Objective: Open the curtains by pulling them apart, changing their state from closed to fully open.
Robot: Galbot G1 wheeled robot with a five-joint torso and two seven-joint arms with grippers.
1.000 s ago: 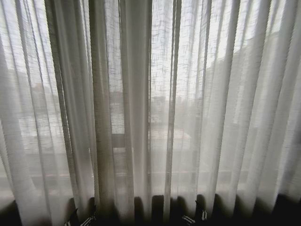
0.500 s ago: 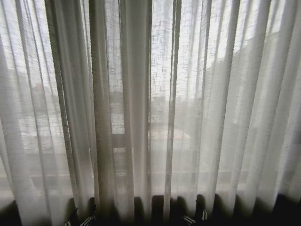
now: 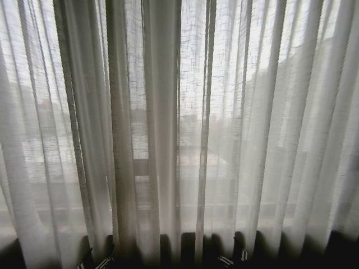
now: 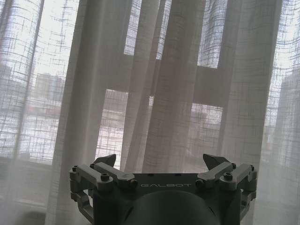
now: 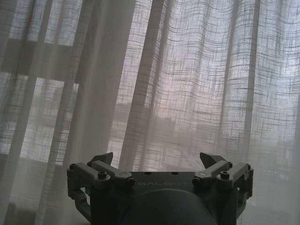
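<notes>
Left end effector and right end effector gape wide, gripping nothing (apparently short of the fabric). Curtains hang closed.

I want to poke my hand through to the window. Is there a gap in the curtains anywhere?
No open gap shows. The two tall sheer white pleated curtains hang closed across the window. The likeliest slit is beside the bunched middle folds, where pleats crowd thickest. Both open end effectors, left and right, face the fabric without touching it.
</notes>
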